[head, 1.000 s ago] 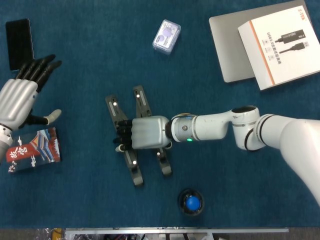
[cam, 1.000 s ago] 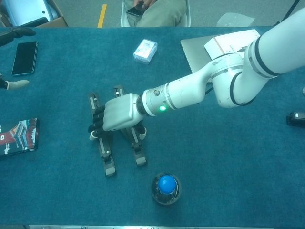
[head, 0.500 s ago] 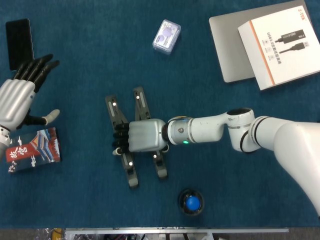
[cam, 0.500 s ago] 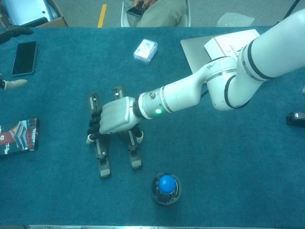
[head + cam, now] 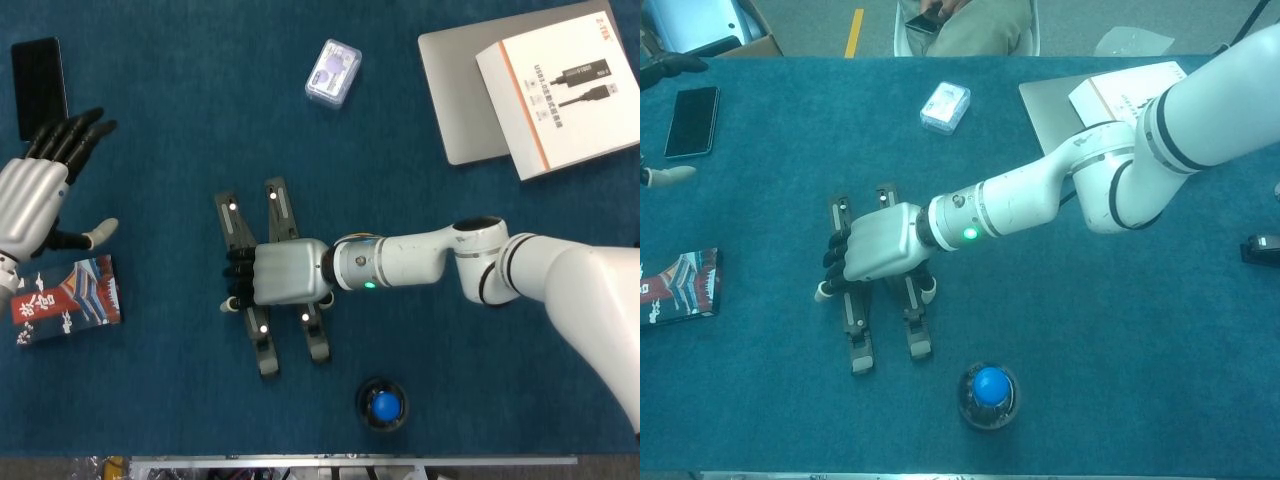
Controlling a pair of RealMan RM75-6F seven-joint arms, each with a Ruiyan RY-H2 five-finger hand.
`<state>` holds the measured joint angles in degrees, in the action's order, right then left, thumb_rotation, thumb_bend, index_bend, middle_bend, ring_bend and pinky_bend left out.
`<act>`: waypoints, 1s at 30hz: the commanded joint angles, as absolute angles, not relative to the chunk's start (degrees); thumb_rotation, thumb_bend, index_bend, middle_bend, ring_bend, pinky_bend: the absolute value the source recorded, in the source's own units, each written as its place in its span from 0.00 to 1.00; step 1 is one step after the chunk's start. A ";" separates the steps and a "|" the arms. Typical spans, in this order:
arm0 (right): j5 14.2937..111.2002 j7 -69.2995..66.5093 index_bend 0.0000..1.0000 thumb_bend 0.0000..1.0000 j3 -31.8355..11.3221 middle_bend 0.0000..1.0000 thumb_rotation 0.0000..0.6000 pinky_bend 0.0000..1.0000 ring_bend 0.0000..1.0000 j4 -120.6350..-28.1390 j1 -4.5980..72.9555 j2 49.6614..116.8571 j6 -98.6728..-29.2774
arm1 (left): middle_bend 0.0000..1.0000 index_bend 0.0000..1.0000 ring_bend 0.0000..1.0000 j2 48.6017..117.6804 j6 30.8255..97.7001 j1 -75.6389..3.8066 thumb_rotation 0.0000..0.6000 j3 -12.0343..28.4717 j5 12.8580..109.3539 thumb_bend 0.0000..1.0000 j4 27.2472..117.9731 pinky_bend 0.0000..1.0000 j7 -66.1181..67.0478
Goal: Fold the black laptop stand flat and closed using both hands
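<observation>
Black laptop stand: lying on desk, right hand gripping it; left hand hovering open, fingers spread.

Even, fairly bright overhead light with a bluish cast; shadows soft and short under the right arm; both views sharp; little glare.

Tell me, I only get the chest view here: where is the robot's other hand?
Observer: The left hand hovers at the far left, fingers apart, holding nothing, well away from the laptop stand.
Operator: What is near it?
Observer: Its fingertips are close beside the black phone; the booklet lies just below its thumb.
Operator: And that white box?
Observer: The head view shows the box whole, printed with a cable, lying on the grey laptop.
</observation>
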<state>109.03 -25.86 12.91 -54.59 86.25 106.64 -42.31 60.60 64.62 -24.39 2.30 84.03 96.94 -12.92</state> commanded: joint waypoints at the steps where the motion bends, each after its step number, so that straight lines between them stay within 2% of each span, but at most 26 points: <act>1: 108.92 -25.90 0.00 0.00 12.82 0.31 1.00 0.02 0.03 -54.71 86.08 106.48 -42.75 | 0.00 0.00 0.00 60.63 64.65 -24.37 1.00 2.32 84.05 0.25 96.95 0.00 -12.91; 6: 108.79 -25.87 0.00 0.00 12.76 0.36 1.00 0.02 0.08 -54.97 85.82 106.25 -43.26 | 0.00 0.00 0.00 60.71 64.65 -24.30 1.00 2.26 84.15 0.25 96.97 0.00 -12.84; 11: 108.62 -25.53 0.00 0.00 12.71 0.37 1.00 0.02 0.09 -55.56 85.64 105.79 -43.37 | 0.00 0.00 0.00 60.73 64.66 -24.24 1.00 2.25 84.20 0.25 97.00 0.00 -12.82; 26: 107.91 -24.33 0.00 0.00 12.55 0.48 1.00 0.02 0.15 -56.39 84.13 105.04 -44.06 | 0.00 0.00 0.00 61.25 64.28 -24.41 1.00 2.25 84.25 0.25 97.14 0.00 -12.40; 28: 107.99 -24.03 0.00 0.00 12.64 0.47 1.00 0.02 0.16 -56.49 83.98 104.91 -44.10 | 0.00 0.00 0.00 61.26 64.28 -24.45 1.00 2.29 84.28 0.25 97.19 0.00 -12.25; 30: 107.81 -24.06 0.00 0.00 12.70 0.39 1.00 0.02 0.12 -57.09 83.79 104.50 -43.99 | 0.00 0.00 0.00 61.20 64.29 -24.51 1.00 2.36 84.30 0.25 97.25 0.00 -12.08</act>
